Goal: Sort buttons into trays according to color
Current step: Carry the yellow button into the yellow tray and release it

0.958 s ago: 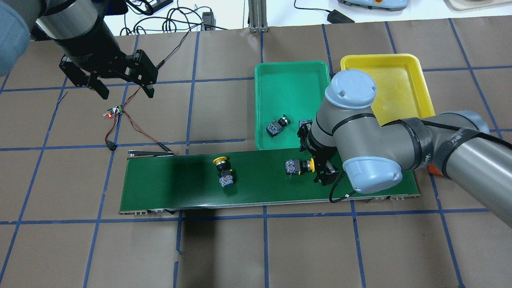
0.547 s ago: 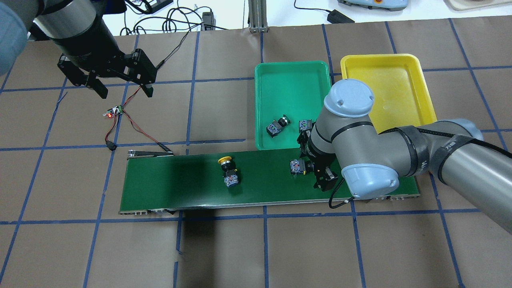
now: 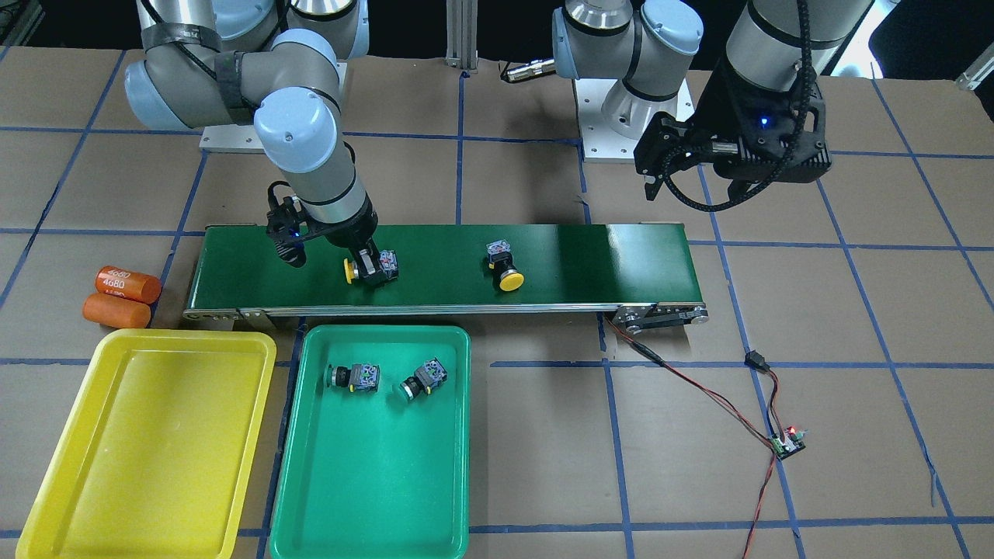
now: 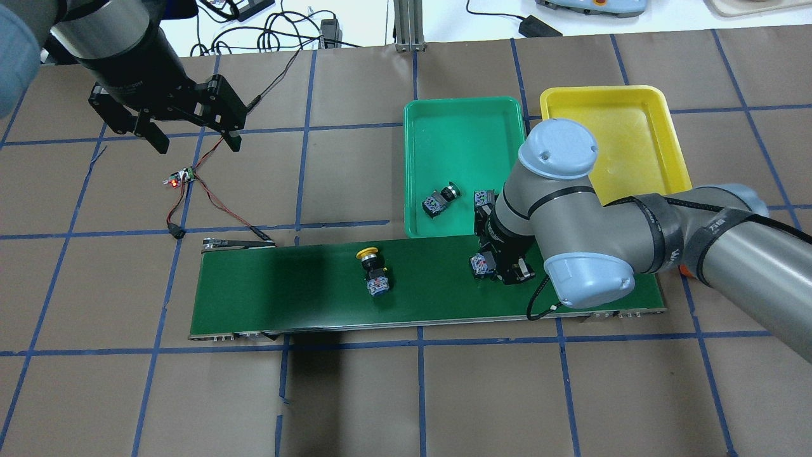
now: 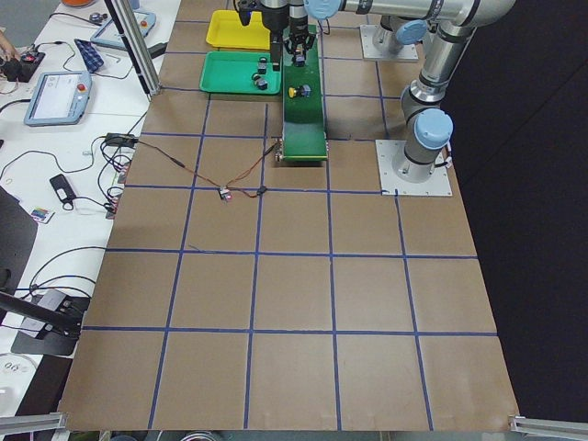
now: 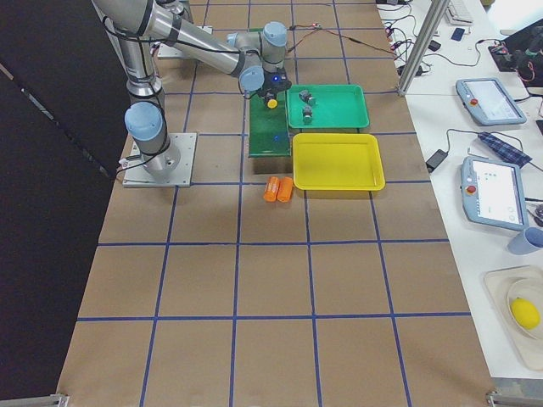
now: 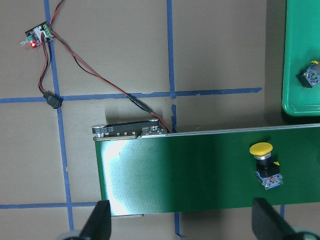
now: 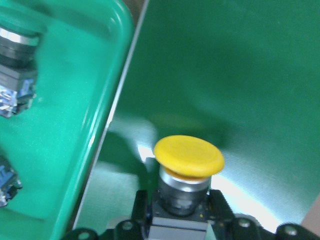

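Observation:
Two green-capped buttons (image 3: 353, 376) (image 3: 423, 378) lie in the green tray (image 3: 311, 466). The yellow tray (image 3: 147, 435) beside it holds nothing. One yellow-capped button (image 3: 503, 268) lies loose mid-belt; it also shows in the left wrist view (image 7: 265, 162). My right gripper (image 3: 366, 264) is down on the belt, shut on the other yellow button (image 8: 187, 160), which lies on its side between the fingers (image 8: 222, 210). My left gripper (image 4: 193, 141) hangs open and empty, high over the table beyond the belt's left end.
The dark-green conveyor belt (image 4: 285, 285) runs in front of both trays. Two orange cylinders (image 3: 124, 295) lie off its end by the yellow tray. A small circuit board (image 4: 181, 178) with red and black wires lies below my left gripper.
Both yellow buttons have drifted right along the belt. My right gripper has moved over the nearer one and closed around it. The left gripper has barely moved.

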